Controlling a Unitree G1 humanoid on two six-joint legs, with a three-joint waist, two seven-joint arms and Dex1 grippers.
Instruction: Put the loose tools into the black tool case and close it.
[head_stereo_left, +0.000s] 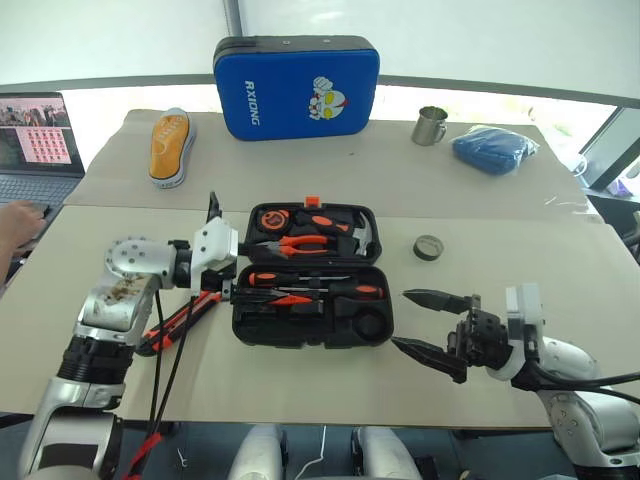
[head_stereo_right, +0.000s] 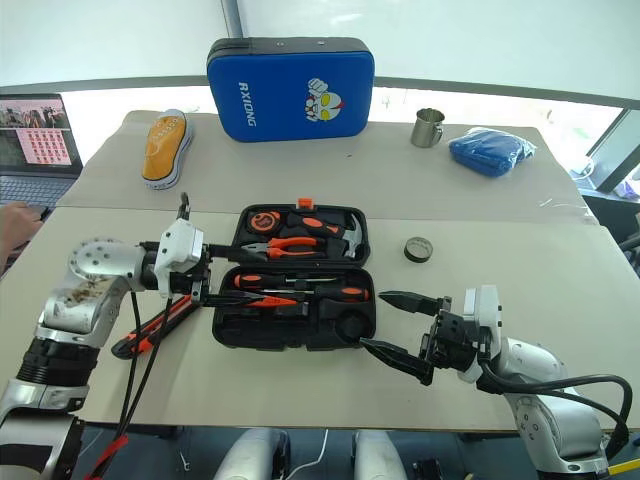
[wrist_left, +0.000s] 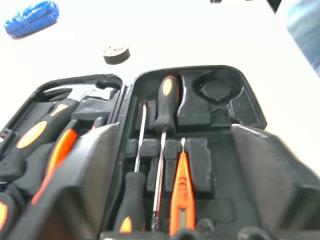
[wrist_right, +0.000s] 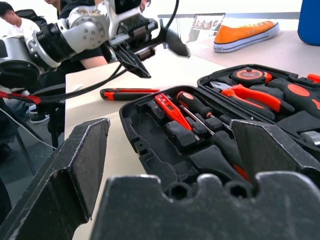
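Counter (head_stereo_left: 300, 390) space in front of the robot carried the black tool case (head_stereo_left: 312, 275), which lay open and flat, its lid half away from the robot holding orange-handled pliers, a hammer and a round tape measure, its near half holding two long screwdrivers (head_stereo_left: 310, 285) with black-and-orange handles and a small slim red screwdriver (wrist_left: 181, 192) lying side by side in their moulded slots; a small orange latch showed at its far edge. Behind it stood a larger blue case (head_stereo_left: 296, 87) marked "RXIONG" beside a cartoon figure. An orange-and-black utility knife (head_stereo_right: 155, 328) lay on the counter just left of the black case, under the left arm. A small black tape roll (head_stereo_left: 429, 247) sat apart to the case's right. The left gripper (head_stereo_left: 232, 292) hung at the case's left edge, fingers parted and holding nothing. The right gripper (head_stereo_left: 425, 320) hovered right of the case, fingers spread wide and empty.
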